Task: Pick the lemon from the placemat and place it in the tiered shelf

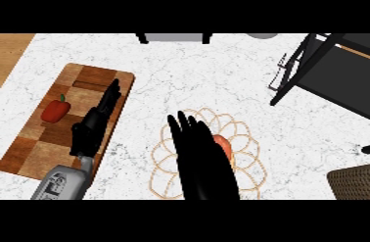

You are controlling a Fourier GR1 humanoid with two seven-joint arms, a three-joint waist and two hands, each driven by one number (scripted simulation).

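Right hand (206, 160) sits over the placemat (249, 157) near the surface's front edge, fingers straight and pointing away from me, holding nothing as far as I see. A reddish-orange fruit is on the placemat, touching or partly under the hand's right side. Left hand (92, 128) rests open over the cutting board (65, 89) at the left edge, beside a red pepper (56, 110). Tiered shelf (325, 69) stands at the back right corner.
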